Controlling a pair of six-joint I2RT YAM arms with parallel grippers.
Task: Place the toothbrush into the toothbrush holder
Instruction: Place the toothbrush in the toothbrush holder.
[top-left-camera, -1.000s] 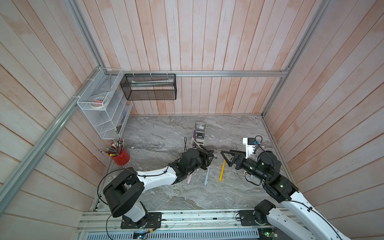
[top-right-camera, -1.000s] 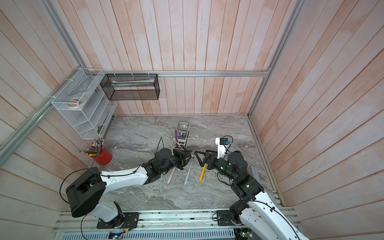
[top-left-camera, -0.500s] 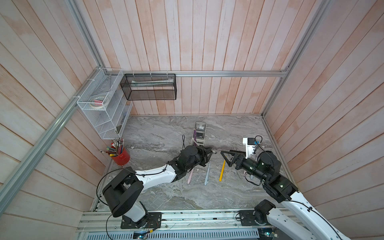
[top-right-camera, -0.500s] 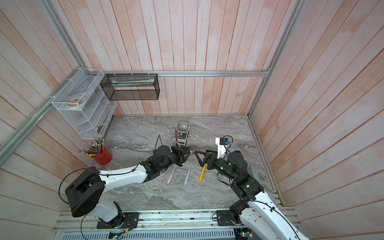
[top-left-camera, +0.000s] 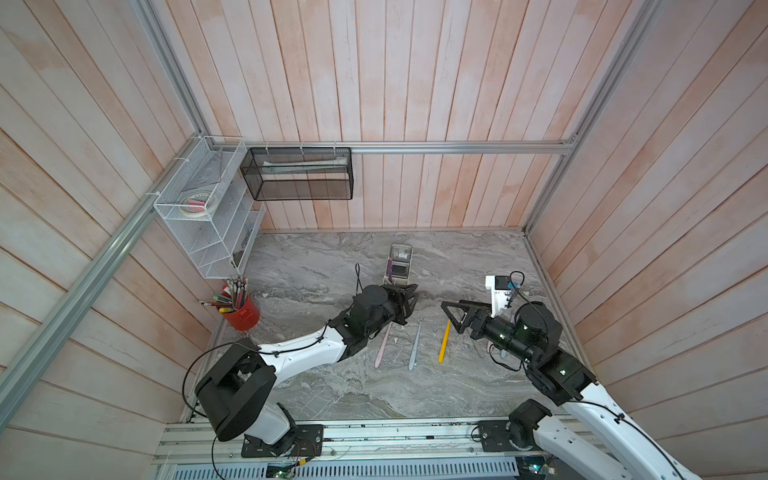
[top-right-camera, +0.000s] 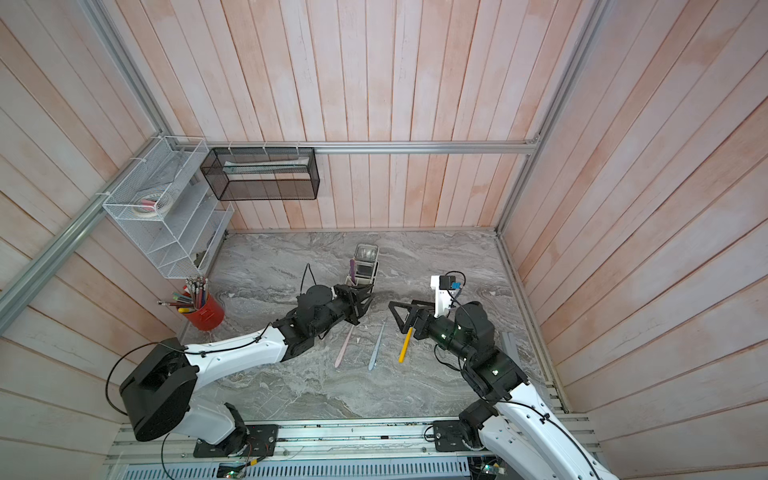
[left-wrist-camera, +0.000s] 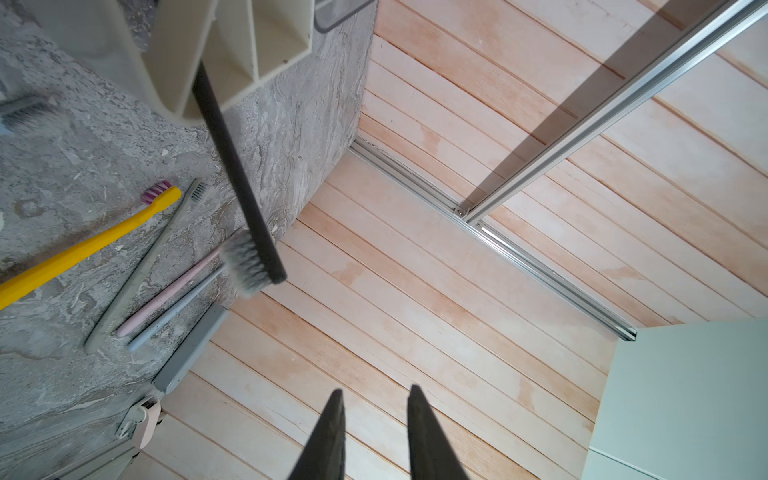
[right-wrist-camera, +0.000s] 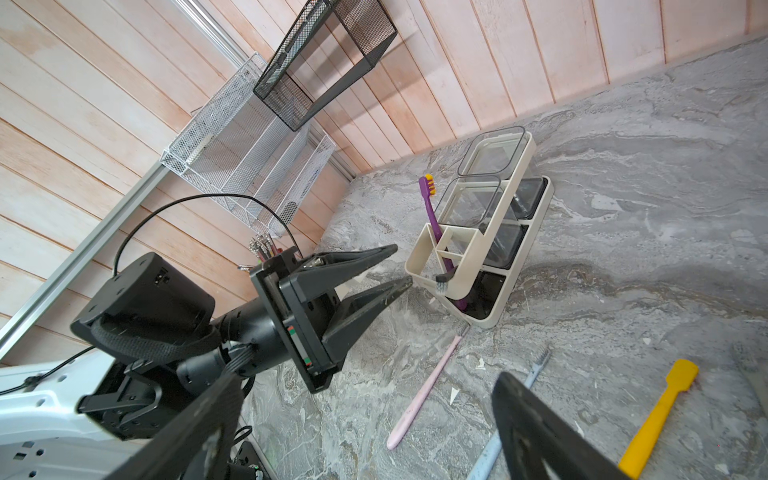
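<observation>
The cream-white toothbrush holder (top-left-camera: 405, 277) (top-right-camera: 376, 272) (right-wrist-camera: 419, 257) (left-wrist-camera: 174, 54) stands mid-table. A dark toothbrush (left-wrist-camera: 237, 178) (right-wrist-camera: 443, 281) leans in its front compartment, bristle head out over the rim. A purple toothbrush (right-wrist-camera: 430, 208) (top-left-camera: 389, 268) stands in another compartment. My left gripper (top-left-camera: 413, 301) (top-right-camera: 366, 304) (right-wrist-camera: 402, 264) (left-wrist-camera: 377, 390) hovers just short of the holder, its jaws a little apart with nothing between them. My right gripper (top-left-camera: 451, 316) (top-right-camera: 396, 318) (right-wrist-camera: 369, 378) stands wide open above the table, holding nothing.
On the table between the arms lie a pink toothbrush (top-left-camera: 382, 345) (right-wrist-camera: 424, 390), a pale blue one (top-left-camera: 414, 345) and a yellow one (top-left-camera: 444, 340) (right-wrist-camera: 656, 415). A red pen cup (top-left-camera: 243, 313) stands left. A white wire rack (top-left-camera: 208, 216) and black mesh basket (top-left-camera: 299, 174) hang on the walls.
My left gripper has shifted a little toward the back of the table, beside the holder. The right arm has not moved.
</observation>
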